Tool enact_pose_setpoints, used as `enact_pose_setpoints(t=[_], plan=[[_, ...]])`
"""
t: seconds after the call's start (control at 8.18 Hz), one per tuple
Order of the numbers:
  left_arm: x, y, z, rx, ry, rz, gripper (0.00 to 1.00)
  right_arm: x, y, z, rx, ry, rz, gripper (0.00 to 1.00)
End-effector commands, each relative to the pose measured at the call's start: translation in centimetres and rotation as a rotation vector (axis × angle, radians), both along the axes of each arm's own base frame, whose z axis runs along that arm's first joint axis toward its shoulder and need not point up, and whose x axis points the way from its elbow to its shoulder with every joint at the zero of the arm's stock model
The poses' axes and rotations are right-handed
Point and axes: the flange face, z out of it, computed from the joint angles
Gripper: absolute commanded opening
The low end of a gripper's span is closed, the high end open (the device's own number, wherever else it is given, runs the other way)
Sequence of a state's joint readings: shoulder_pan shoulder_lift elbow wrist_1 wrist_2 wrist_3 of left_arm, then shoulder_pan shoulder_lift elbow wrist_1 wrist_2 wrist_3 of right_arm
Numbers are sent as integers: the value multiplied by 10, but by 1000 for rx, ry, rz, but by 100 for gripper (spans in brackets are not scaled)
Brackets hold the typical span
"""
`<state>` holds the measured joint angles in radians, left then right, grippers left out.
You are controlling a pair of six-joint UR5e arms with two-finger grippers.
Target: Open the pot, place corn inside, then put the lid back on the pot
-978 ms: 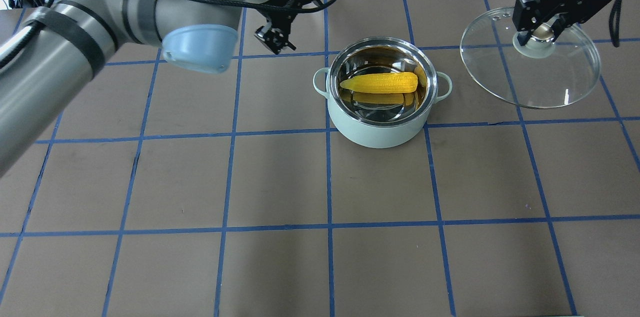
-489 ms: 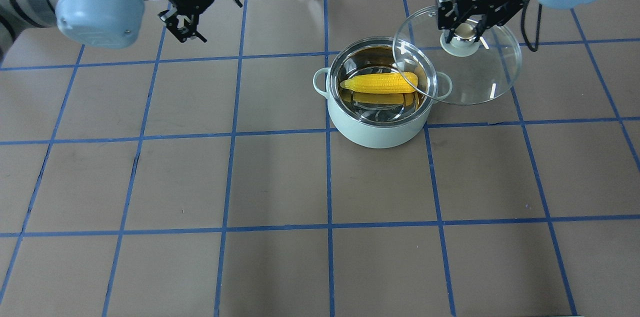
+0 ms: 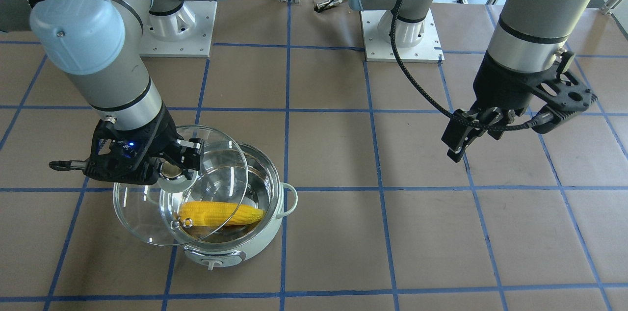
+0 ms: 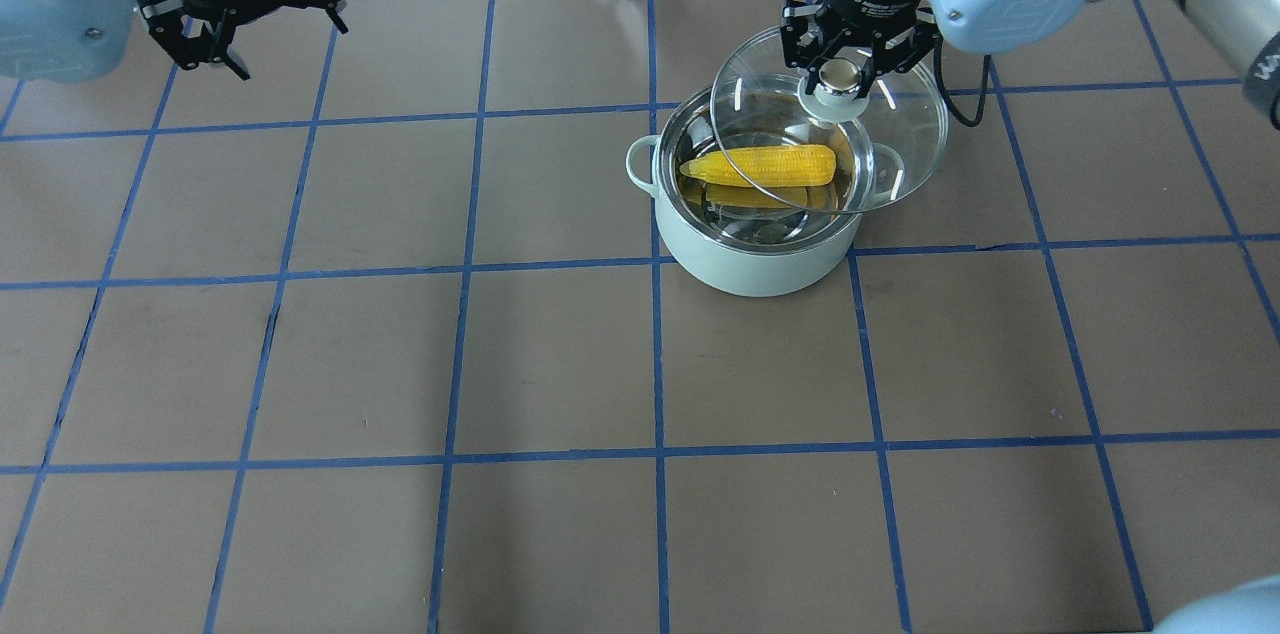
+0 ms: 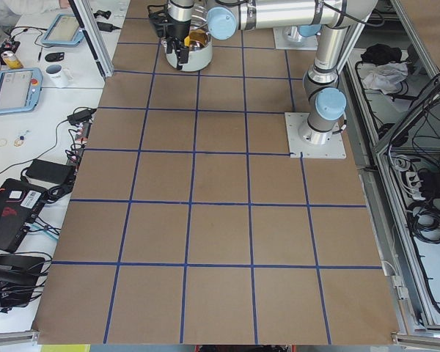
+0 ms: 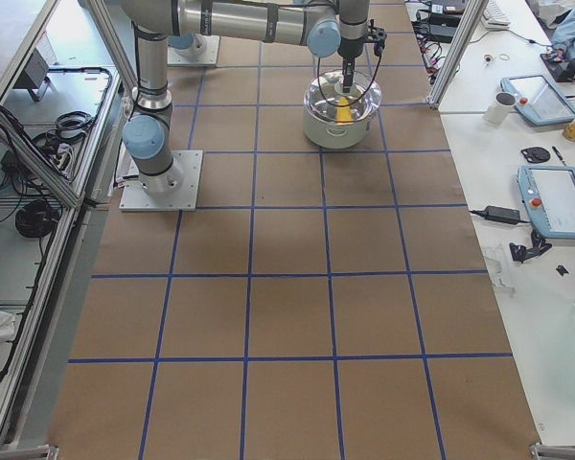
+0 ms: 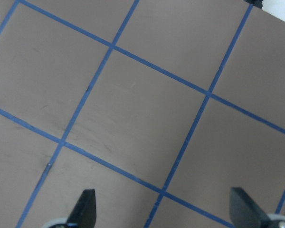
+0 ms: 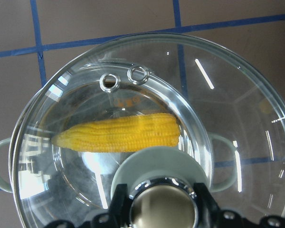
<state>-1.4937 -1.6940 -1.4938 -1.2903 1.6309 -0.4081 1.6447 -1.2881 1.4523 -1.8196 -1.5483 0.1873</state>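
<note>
The pale mint pot (image 4: 745, 269) stands open at the table's back middle. The yellow corn (image 4: 760, 166) lies across its steel interior. My right gripper (image 4: 840, 74) is shut on the knob of the clear glass lid (image 4: 900, 129). It holds the lid above the pot, offset to the pot's right and back, so it covers the opening partly. In the front-facing view the lid (image 3: 142, 213) overlaps the pot (image 3: 260, 247) and the corn (image 3: 221, 214). The right wrist view shows the corn (image 8: 121, 135) through the lid (image 8: 228, 95). My left gripper (image 4: 200, 44) is open and empty, far to the left (image 3: 454, 149).
The brown table is marked with a blue tape grid. The two arm bases (image 3: 179, 31) (image 3: 402, 31) stand on the robot's side. Side desks hold tablets and a mug (image 6: 498, 105). The left wrist view shows only table under the open fingers (image 7: 85, 209).
My right gripper has carried the lid leftward from the table's right side to above the pot. My left arm has pulled away to the far left.
</note>
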Motion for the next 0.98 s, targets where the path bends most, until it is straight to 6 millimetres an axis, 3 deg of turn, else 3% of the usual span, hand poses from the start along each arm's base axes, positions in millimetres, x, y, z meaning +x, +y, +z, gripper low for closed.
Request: enact_pose_setpoints(t=[0.0, 0.12, 0.37, 0.73, 0.86], plan=[[10, 33, 19, 97, -94, -60, 100, 31, -5, -19, -6, -23, -43, 2], [10, 44, 27, 96, -120, -42, 100, 32, -9, -26, -4, -23, -41, 2], [11, 32, 9, 108, -149, -31, 100, 33, -17, -40, -4, -25, -49, 3], [6, 41, 12, 125, -145, -49, 100, 33, -16, -46, 15, -27, -84, 3], [5, 36, 4, 140, -144, -54, 100, 36, -15, -46, 17, -32, -110, 3]])
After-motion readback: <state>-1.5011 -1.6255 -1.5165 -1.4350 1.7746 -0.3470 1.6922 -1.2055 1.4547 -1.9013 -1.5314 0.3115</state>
